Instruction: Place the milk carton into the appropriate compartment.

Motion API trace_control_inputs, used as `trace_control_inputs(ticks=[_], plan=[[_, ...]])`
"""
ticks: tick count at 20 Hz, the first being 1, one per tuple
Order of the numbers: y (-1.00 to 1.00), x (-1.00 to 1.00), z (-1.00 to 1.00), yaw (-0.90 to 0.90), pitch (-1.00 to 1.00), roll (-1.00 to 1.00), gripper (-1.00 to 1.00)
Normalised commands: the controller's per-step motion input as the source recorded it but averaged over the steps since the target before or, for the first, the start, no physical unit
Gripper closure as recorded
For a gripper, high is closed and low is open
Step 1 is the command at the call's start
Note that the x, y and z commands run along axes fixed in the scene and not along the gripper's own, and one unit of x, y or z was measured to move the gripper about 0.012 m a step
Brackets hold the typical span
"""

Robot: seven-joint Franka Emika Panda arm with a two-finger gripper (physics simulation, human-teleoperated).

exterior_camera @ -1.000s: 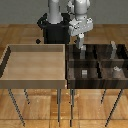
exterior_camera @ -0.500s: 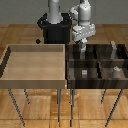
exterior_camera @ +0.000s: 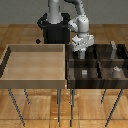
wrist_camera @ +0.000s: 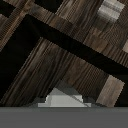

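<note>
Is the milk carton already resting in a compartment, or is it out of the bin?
Lowered into the back-left compartment, apparently. In the wrist view its whitish peaked top shows at the gripper, by the dark bin's dividers. The grip itself is hidden.

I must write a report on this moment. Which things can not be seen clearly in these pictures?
- Fingers: exterior view, too small against the dark bin; wrist view, out of frame.
- Milk carton: wrist view, only its whitish peak; the picture's grey lower band hides the rest.
</note>
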Motion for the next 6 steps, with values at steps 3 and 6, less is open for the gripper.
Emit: trace_control_inputs(ticks=[3, 6], plan=[[0.0, 0.0, 0.0, 0.0, 0.0, 0.0, -1.0], [0.0, 0.0, 0.0, 0.0, 0.0, 0.0, -1.0]])
